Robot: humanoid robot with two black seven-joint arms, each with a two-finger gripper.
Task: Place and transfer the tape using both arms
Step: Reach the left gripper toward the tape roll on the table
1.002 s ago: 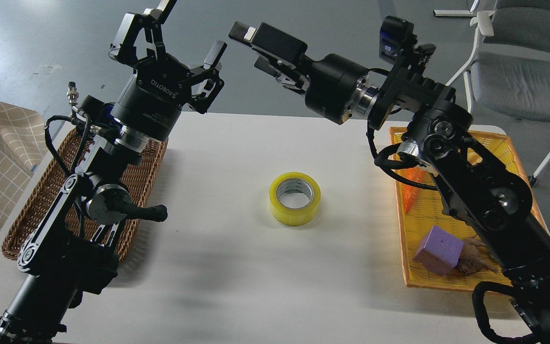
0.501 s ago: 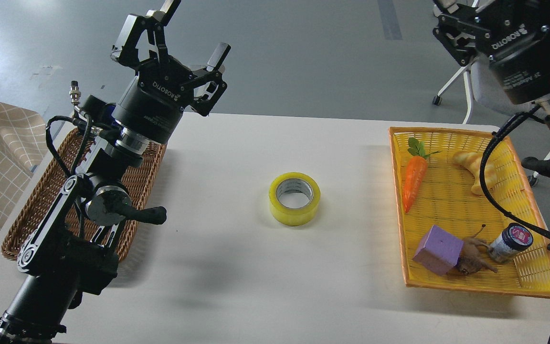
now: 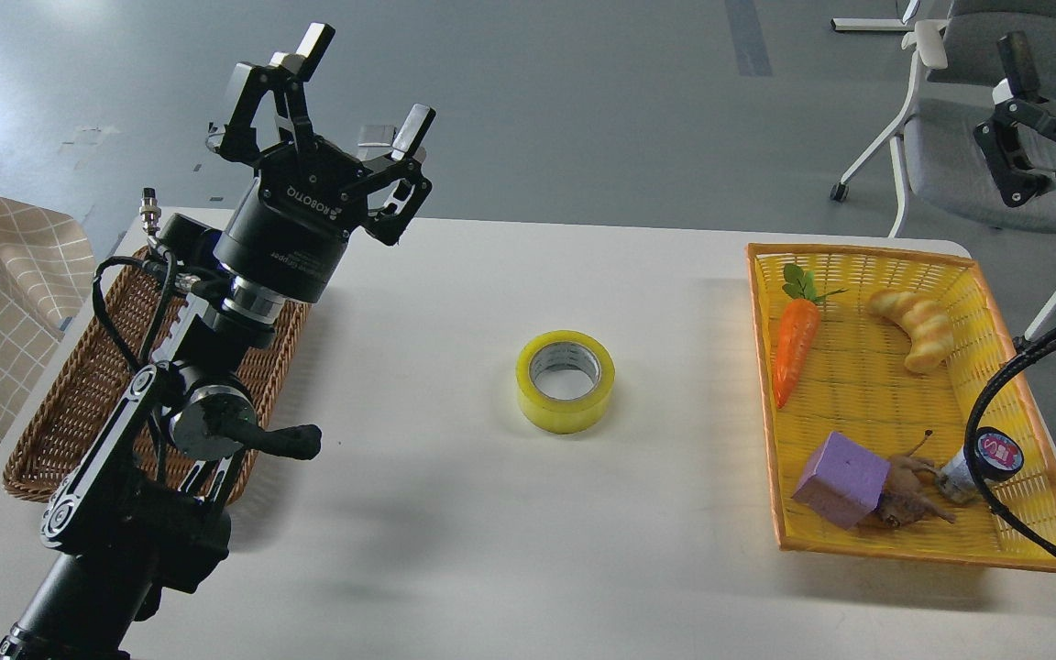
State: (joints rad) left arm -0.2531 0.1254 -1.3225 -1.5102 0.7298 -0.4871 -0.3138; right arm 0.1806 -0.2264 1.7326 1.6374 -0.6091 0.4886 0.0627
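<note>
A roll of tape (image 3: 566, 380) lies flat mid-table, core facing up. The yellow tray (image 3: 1023, 412) holds a carrot (image 3: 794, 348), bread (image 3: 915, 323), block (image 3: 841, 478) and jar (image 3: 982, 461). The left gripper (image 3: 358, 96) gapes wide; the right gripper's (image 3: 1032, 137) spread cannot be told.

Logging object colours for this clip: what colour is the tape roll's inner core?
Grey-white, inside the translucent yellow tape; seen best, and only, in the head view.

Yellow tape (image 3: 566, 381) flat at table (image 3: 455, 513) centre; left gripper (image 3: 345, 87) spread open upper left; right gripper (image 3: 1032, 119) cropped at right edge
</note>
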